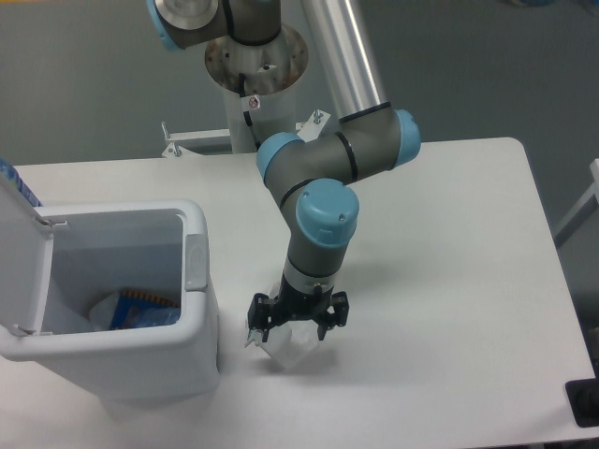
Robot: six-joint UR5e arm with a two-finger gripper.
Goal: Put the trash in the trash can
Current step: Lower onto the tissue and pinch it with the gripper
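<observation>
The crumpled white translucent wrapper (pixel 290 349) lies on the white table just right of the trash can. My gripper (pixel 298 329) points down at a slight tilt over it. Its dark jaws stand wide apart on either side of the wrapper's top, and the fingertips are partly hidden by the gripper body. The trash can (pixel 192 351) is a boxy white bin at the left front with its flip lid (pixel 21 253) swung open to the left. The crushed bottle with the pink-red label is not in view.
Inside the bin lie a blue and orange printed packet (pixel 142 311) and something pale (pixel 101 311) beside it. The arm's base column (pixel 255 65) stands at the table's back edge. The table's front edge runs close below the wrapper.
</observation>
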